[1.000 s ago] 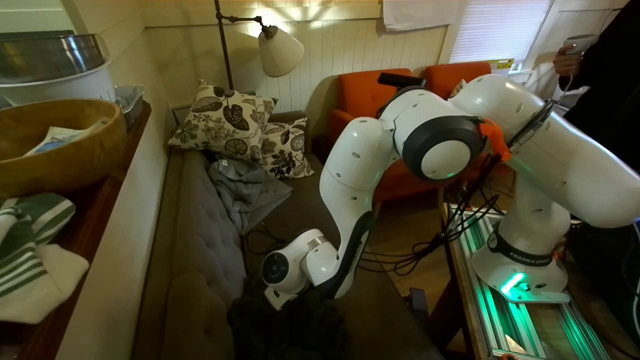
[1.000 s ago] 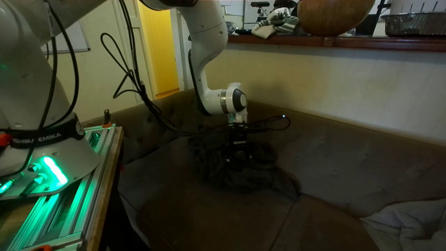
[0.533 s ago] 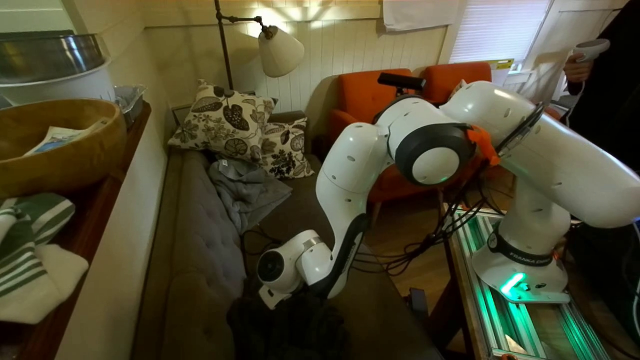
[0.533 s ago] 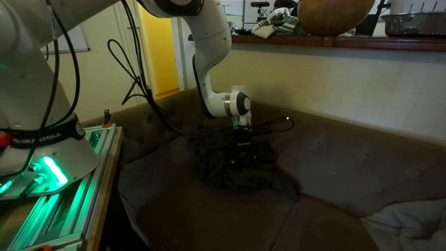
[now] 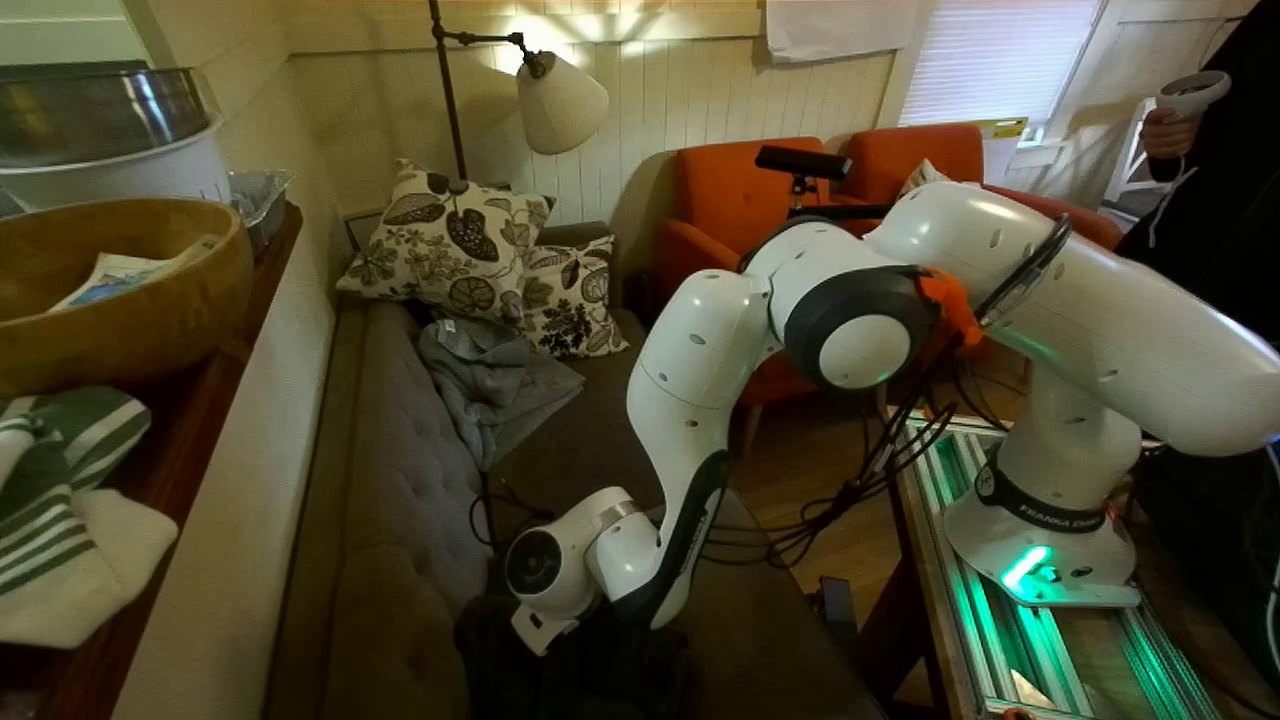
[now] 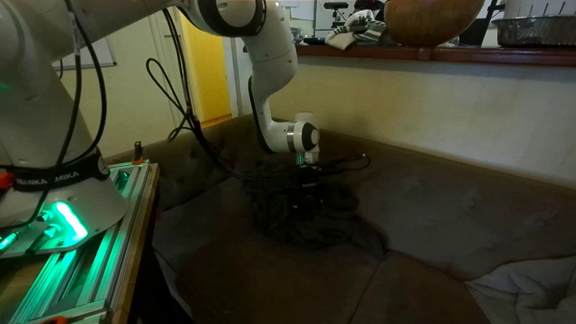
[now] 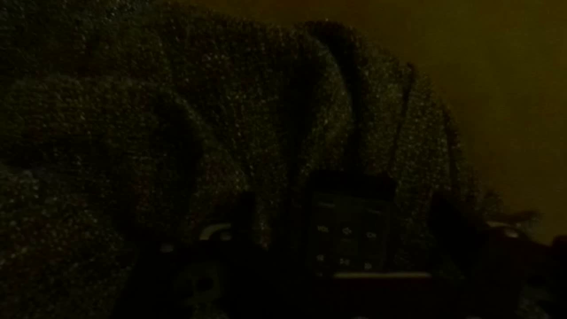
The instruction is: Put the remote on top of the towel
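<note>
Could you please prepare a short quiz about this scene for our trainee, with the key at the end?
1. Is the gripper open or shut?
2. True or false: the striped towel lies on the ledge beside the wooden bowl.
3. Which lies on the sofa? A: lamp; B: grey cloth; C: foil tray.

Key: 1. Open; the wrist view shows gaps on both sides of the remote. 2. True. 3. B.

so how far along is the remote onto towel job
Done: the reach, it seems; the open gripper straddles the remote, which looks to lie on the dark cloth. In hand: likely the grasp, with gaps still beside the remote. Left: closing, lifting, and setting it on the striped towel up on the ledge.
</note>
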